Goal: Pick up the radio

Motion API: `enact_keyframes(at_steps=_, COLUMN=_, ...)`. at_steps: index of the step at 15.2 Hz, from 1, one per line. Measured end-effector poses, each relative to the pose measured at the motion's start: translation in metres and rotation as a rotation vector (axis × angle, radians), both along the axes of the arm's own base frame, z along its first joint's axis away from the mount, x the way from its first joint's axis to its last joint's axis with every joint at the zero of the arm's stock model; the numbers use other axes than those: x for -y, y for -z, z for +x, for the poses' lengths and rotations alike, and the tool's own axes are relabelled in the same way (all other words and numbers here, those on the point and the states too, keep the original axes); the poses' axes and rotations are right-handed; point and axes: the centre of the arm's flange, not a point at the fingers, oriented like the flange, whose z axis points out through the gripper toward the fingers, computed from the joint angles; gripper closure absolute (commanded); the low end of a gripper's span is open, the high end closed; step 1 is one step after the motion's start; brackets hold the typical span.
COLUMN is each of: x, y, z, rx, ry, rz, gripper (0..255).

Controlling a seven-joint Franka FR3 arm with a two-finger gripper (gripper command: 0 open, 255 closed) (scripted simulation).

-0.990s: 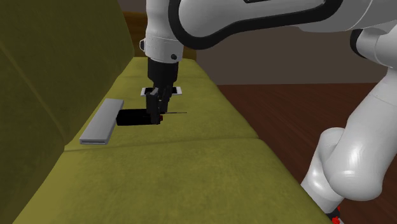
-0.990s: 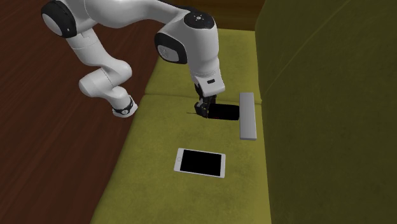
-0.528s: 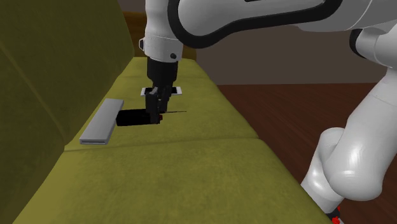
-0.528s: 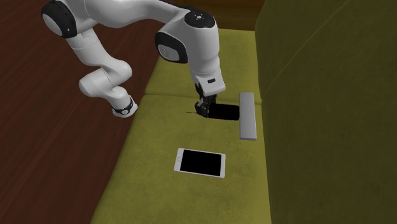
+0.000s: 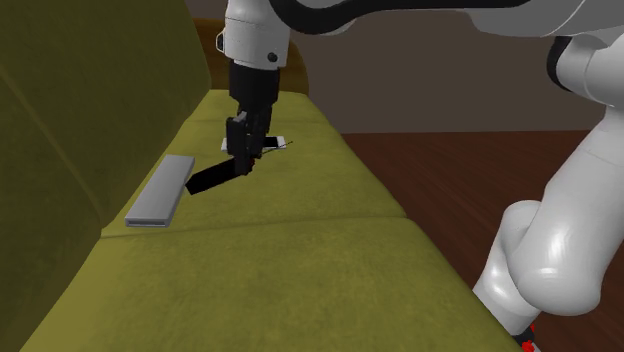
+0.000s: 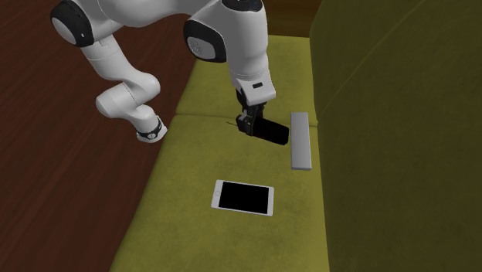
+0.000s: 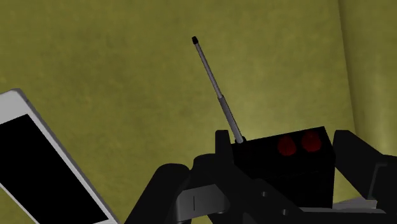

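Observation:
The radio (image 5: 208, 179) is a small black box with two red knobs (image 7: 299, 143) and a thin grey antenna (image 7: 216, 89). It hangs tilted just above the olive sofa seat (image 5: 300, 200), one end clasped in my black gripper (image 5: 241, 160). From the second exterior view, the radio (image 6: 272, 132) slants down from the gripper (image 6: 247, 124) toward the backrest. In the wrist view the gripper (image 7: 284, 145) is shut on the radio's body, with one finger on either side.
A flat grey bar (image 5: 160, 190) lies on the seat by the backrest (image 5: 70, 120), close to the radio's low end. A white-framed phone with a black screen (image 6: 243, 198) rests farther along the cushion. Dark wooden floor (image 6: 69, 193) borders the sofa's front edge.
The gripper has risen with the radio in it. The radio lay flat on the cushion before; now it is off the seat and tilted.

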Motion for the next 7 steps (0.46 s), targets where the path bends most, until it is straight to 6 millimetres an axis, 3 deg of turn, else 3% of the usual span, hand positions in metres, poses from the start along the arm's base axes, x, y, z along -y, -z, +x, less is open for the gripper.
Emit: enact_keyframes(at_steps=7, x=-0.001, y=-0.035, z=0.001, rx=0.000, ry=0.000, rz=0.000, gripper=255)
